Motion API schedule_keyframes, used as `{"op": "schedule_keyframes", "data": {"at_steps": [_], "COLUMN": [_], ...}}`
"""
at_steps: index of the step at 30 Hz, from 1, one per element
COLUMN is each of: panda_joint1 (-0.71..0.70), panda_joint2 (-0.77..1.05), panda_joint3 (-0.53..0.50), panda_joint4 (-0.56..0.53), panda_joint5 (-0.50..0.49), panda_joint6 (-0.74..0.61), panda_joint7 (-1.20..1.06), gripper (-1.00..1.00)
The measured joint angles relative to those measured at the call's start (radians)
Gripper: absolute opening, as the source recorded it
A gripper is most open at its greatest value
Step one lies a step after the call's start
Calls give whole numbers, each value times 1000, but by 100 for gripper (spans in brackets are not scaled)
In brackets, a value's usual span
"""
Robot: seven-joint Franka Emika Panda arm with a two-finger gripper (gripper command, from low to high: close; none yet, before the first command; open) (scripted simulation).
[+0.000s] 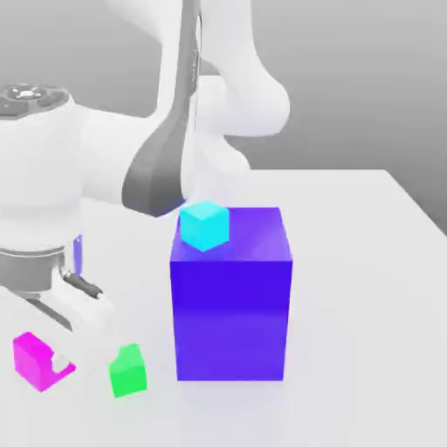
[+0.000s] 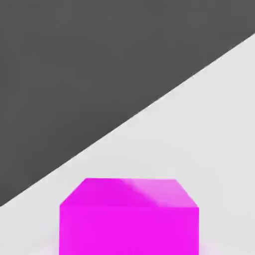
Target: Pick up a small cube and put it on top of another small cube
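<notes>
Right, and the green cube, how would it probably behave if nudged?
The green cube looks rigid, given its straight edges, so it likely wouldn't squash. Its flat faces suggest sliding rather than rolling. Being squat, it probably wouldn't tip under a gentle push.

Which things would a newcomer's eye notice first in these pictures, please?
Probably the big blue-violet block first, standing on the pale table with a small cyan cube on its top. Next, the bright magenta cube, near the exterior view's left edge at the gripper, and the small green cube between it and the block.
</notes>
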Motion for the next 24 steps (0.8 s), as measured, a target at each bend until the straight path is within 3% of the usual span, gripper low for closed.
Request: {"op": "schedule_keyframes", "data": {"at_steps": [9, 24], "panda_joint1": [-10, 19], "panda_joint2": [-307, -614], "panda_joint3": [-7, -184], "panda_joint4": [-54, -174], "panda_joint5": [-145, -207], "panda_joint6": [-163, -242], "panda_joint7": [-367, -1111], "gripper": [-100, -100]}}
